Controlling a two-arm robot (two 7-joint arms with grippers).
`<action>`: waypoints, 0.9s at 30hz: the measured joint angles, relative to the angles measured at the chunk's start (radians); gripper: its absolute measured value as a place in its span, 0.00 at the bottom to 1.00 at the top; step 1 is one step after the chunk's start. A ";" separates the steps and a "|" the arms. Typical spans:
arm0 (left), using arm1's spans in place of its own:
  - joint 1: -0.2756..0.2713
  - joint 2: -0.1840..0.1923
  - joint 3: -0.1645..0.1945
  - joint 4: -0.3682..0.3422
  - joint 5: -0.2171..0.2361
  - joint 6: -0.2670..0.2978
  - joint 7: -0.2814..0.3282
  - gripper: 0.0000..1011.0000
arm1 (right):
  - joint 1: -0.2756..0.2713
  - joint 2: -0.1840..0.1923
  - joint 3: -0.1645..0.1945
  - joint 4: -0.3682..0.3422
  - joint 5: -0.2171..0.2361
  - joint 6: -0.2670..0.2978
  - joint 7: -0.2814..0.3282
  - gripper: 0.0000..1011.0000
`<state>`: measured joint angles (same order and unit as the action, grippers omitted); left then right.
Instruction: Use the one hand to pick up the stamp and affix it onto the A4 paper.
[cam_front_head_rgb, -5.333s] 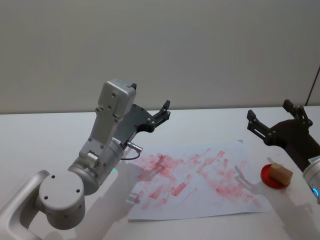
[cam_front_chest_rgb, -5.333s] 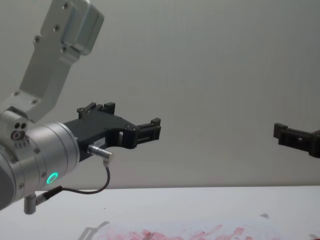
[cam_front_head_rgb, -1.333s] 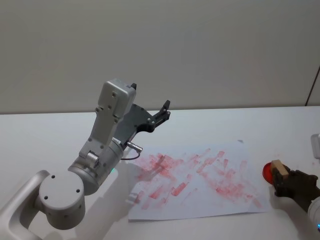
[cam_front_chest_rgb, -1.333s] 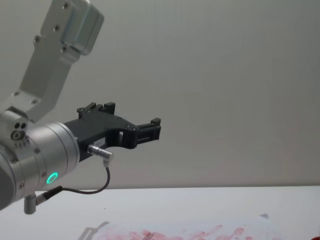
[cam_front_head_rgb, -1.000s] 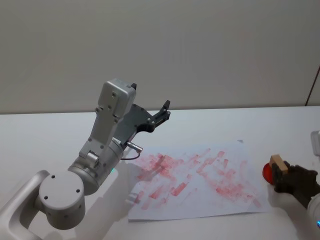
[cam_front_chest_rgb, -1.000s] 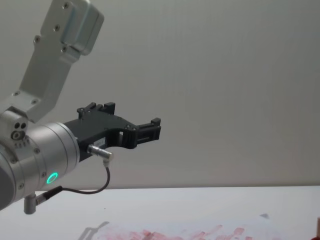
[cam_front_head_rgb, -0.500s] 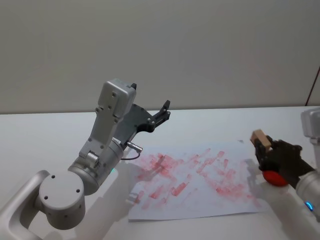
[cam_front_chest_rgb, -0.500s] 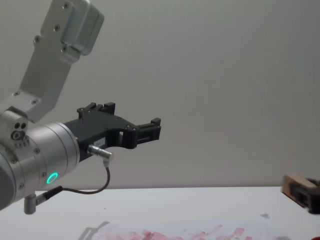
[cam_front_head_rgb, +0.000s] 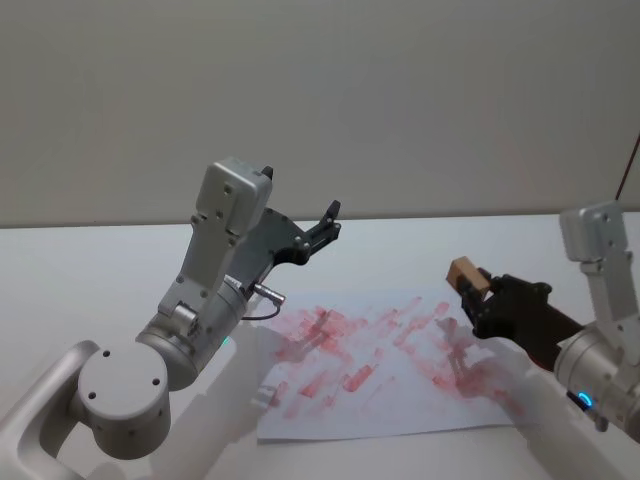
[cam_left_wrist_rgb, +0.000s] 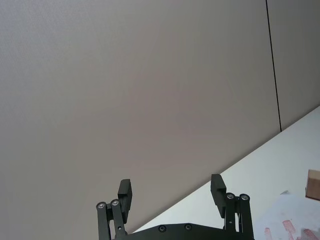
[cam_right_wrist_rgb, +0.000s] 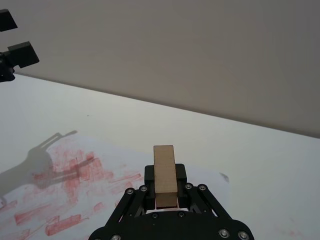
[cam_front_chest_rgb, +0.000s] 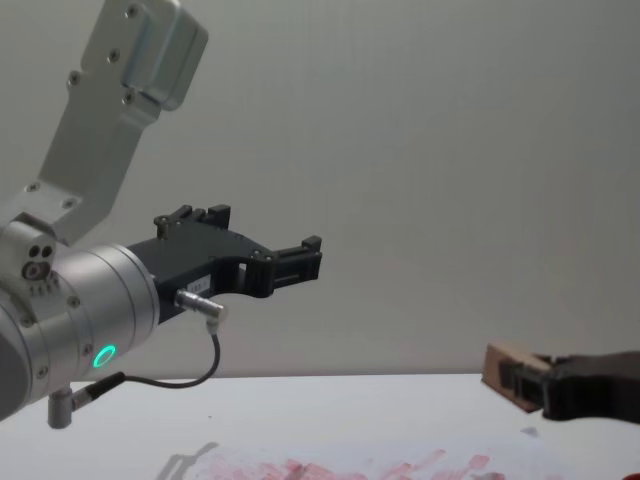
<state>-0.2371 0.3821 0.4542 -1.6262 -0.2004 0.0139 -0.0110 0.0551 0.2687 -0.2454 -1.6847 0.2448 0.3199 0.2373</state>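
Seen from the head view, the right gripper (cam_front_head_rgb: 472, 292) reaches in from the right over the right-hand part of the paper (cam_front_head_rgb: 380, 372), which lies flat on the white table (cam_front_head_rgb: 100, 262) and is covered in red and pink smears. The stamp (cam_front_head_rgb: 462, 271) is a pale wooden block, and it sticks out past the fingertips toward the middle of the sheet.

From the side, the chest view adds what the head view cannot settle. The block is up in the air, clear of the paper, with white table top showing between them.

Closer in, the right wrist view shows the grip itself. The two black fingers (cam_right_wrist_rgb: 150, 174) are closed tight on the lower sides of the block, with its long pale face turned to the camera and the inked sheet beyond it.

Off to the left, the left gripper (cam_front_head_rgb: 328, 222) hangs raised above the table, well apart from the sheet. Its own wrist view shows its fingers spread wide and holding nothing.
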 joint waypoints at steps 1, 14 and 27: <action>0.000 0.000 0.000 0.000 0.000 0.000 0.000 0.99 | 0.003 -0.002 -0.002 0.004 0.003 0.011 0.008 0.21; 0.000 0.000 0.000 0.000 0.000 0.000 0.000 0.99 | 0.007 -0.004 -0.012 0.030 0.018 0.119 0.037 0.21; 0.000 0.000 0.000 0.000 0.000 0.000 0.000 0.99 | 0.004 -0.001 -0.023 0.059 -0.004 0.176 0.051 0.21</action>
<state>-0.2372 0.3821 0.4542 -1.6262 -0.2004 0.0139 -0.0110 0.0595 0.2672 -0.2686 -1.6254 0.2403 0.4958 0.2883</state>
